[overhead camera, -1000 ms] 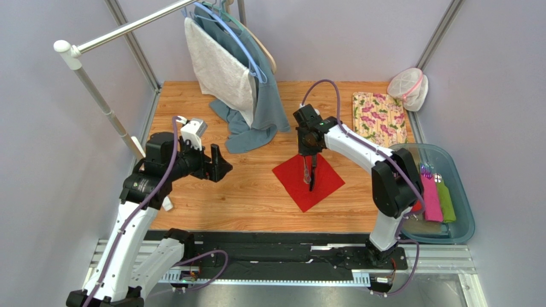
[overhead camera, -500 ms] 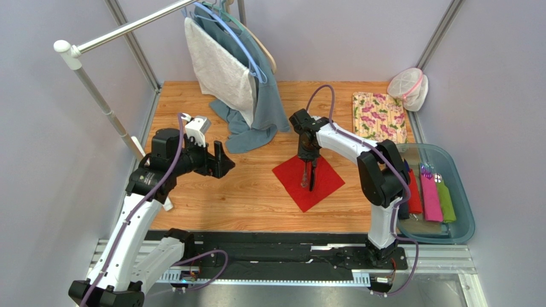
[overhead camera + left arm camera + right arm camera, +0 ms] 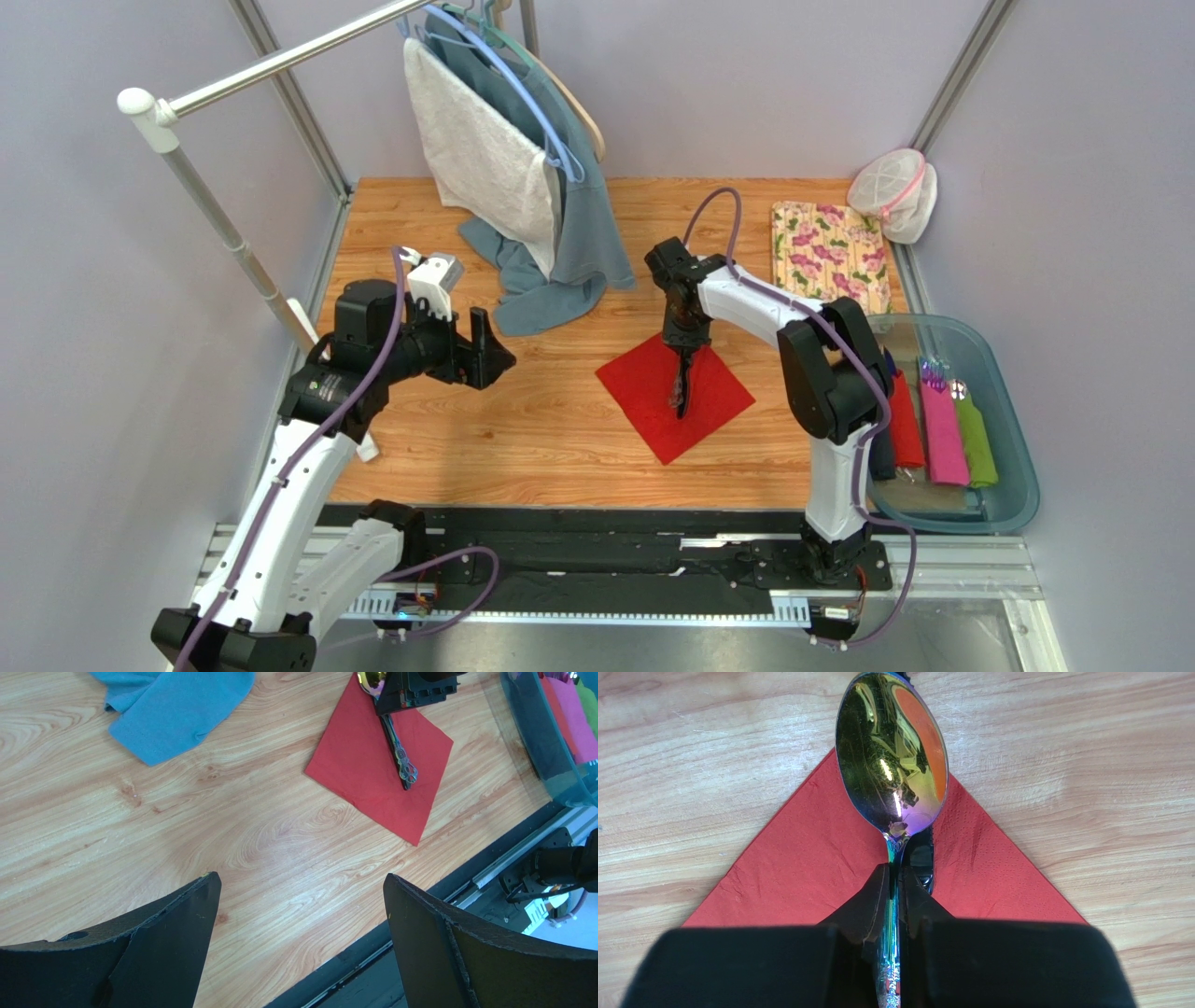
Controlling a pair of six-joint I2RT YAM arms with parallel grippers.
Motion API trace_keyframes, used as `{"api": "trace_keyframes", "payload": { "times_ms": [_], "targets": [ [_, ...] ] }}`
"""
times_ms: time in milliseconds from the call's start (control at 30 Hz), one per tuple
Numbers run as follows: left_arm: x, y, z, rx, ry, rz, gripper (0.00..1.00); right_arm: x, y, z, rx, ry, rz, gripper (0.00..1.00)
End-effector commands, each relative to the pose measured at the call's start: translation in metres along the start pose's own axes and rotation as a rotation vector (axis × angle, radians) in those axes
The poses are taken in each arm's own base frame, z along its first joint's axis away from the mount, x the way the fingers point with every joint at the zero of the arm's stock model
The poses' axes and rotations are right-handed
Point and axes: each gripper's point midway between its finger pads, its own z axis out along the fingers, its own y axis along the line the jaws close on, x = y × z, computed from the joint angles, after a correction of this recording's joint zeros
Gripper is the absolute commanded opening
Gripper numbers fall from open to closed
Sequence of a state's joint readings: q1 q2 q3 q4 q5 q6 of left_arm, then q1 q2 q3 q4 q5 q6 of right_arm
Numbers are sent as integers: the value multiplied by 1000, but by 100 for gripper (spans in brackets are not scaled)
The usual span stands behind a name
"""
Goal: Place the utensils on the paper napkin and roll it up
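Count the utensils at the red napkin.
2 visible: a spoon pinched in the right claw, its bowl over the corner of the paper napkin, and a dark utensil lying just beneath it on the napkin. The claw may hide more.

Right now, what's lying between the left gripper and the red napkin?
Nothing: only bare wooden table lies between the left gripper and the paper napkin, clearest in the left wrist view. The blue cloth lies off to one side.

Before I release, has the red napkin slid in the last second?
No. The paper napkin keeps its spot on the table, top view.
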State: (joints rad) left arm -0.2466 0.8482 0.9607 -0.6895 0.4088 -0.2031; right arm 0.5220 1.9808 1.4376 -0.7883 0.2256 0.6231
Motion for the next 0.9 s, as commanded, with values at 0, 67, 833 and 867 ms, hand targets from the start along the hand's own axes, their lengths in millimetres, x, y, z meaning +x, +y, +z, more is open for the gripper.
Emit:
{"api": "trace_keyframes", "payload": {
  "times_ms": [0, 67, 833, 867],
  "targets": [
    [-13, -3, -1, 10, -45, 11, 95, -12, 9, -3, -18, -36, 7, 7],
    [-13, -3, -1, 9, -45, 9, 95, -10, 9, -1, -22, -27, 8, 9],
    [-22, -13, -10, 84, -83, 210, 99, -21, 33, -59, -230, -50, -61, 32],
    [-23, -14, -10, 92, -86, 240, 99, -24, 33, -74, -259, -76, -72, 34]
  ]
}}
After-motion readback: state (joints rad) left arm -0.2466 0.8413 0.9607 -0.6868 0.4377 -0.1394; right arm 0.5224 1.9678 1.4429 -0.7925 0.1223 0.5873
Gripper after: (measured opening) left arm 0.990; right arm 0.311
